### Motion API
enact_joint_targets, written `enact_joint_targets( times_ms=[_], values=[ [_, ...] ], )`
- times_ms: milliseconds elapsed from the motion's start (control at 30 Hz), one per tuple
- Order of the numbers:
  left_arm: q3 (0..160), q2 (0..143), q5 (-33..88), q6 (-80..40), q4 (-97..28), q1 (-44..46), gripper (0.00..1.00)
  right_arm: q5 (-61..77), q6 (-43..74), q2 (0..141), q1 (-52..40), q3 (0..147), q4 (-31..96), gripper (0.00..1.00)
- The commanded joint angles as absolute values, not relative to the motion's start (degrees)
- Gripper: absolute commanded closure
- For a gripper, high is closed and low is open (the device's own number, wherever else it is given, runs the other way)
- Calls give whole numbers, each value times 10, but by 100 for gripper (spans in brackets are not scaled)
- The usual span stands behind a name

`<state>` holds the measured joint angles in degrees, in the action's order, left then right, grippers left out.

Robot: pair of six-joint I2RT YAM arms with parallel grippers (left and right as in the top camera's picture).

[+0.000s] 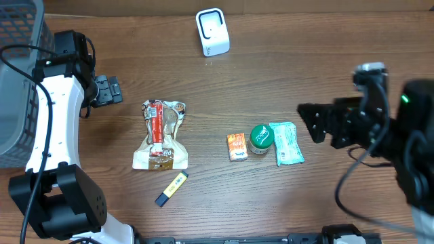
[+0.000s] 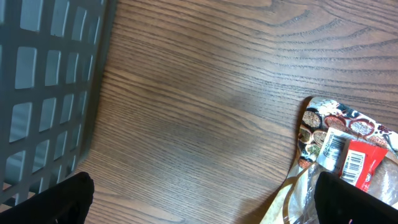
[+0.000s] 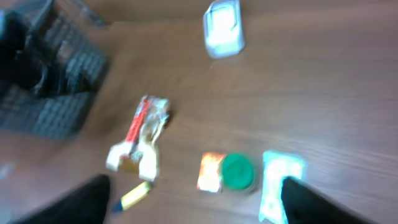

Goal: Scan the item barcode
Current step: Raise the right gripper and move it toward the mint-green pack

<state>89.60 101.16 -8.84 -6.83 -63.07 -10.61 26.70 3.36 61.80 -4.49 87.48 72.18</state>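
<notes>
Overhead view: approach step in hand; nothing held.
Left fingers and right fingers stand apart; teal pouch to be grasped, then presented to scanner.

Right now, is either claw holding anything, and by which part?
Nothing is held. The left claw is open near the snack bag; the right claw is open, clear of every item.

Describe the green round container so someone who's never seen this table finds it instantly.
On the wooden table, look right of the middle in the overhead view for a close row of three small items. The green container is the middle one, between an orange box and a pale teal packet. It is the only round item there; both neighbours are rectangular.
</notes>
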Motion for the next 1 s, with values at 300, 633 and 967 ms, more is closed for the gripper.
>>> enact_joint_targets(
  times_ms=[300,633,967],
  values=[
    [897,1012,-87,-58,-630,-107,0,248,32,759,-45,868,851,59],
    [897,1012,-87,-58,-630,-107,0,223,32,816,-45,778,804,49],
    [897,1012,-87,-58,-630,-107,0,139,33,841,-45,670,669,40]
  ],
)
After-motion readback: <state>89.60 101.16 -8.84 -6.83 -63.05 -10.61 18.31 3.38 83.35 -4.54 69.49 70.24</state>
